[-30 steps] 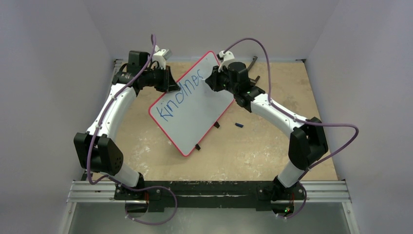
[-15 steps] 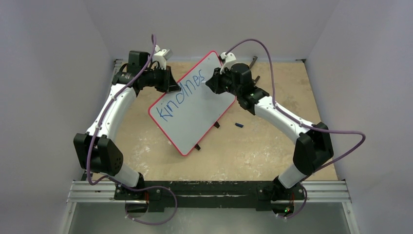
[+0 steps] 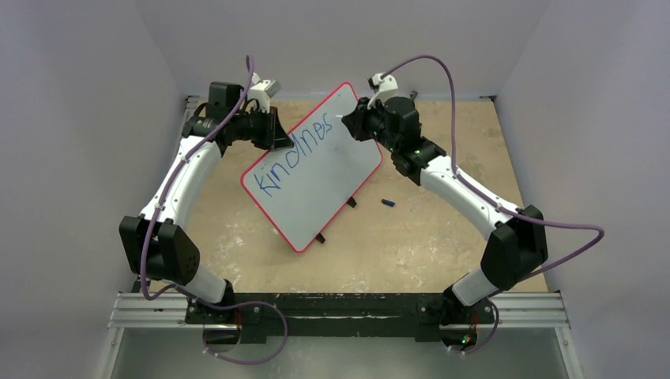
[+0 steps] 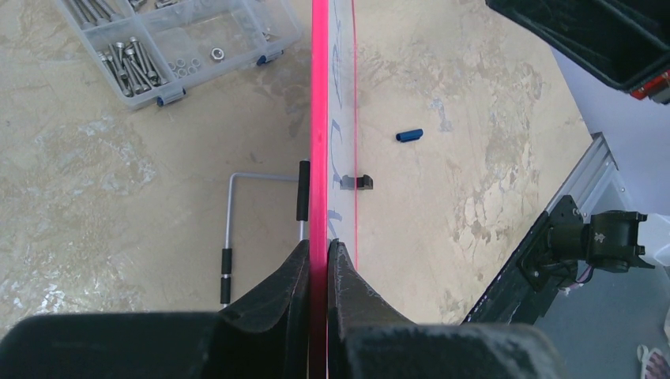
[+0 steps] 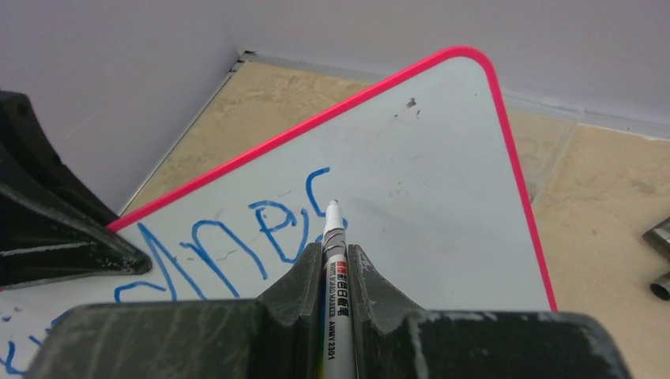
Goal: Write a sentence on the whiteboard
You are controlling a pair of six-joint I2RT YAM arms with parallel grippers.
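Observation:
The whiteboard [image 3: 316, 189], white with a red rim, stands tilted on the table. Its sentence [image 3: 294, 154] in blue reads "kindnes" up to the last curved stroke [image 5: 316, 185]. My left gripper [image 3: 276, 136] is shut on the board's upper left rim; in the left wrist view the red rim [image 4: 318, 118] runs edge-on between the gripper's [image 4: 318, 254] fingers. My right gripper [image 3: 353, 126] is shut on a white marker [image 5: 333, 229]. The marker's tip sits at the last blue stroke near the board's top corner [image 5: 442, 158]. Whether the tip touches the board I cannot tell.
A small blue cap [image 3: 387, 203] lies on the table right of the board. A clear compartment box of screws [image 4: 182, 47] sits behind the board, with the board's wire stand [image 4: 231, 221] near it. Dark metal tools [image 3: 411, 110] lie at the back right.
My right arm has swung right and back, with its elbow moving outward, and the last blue letter has grown. The left arm and the board have not moved.

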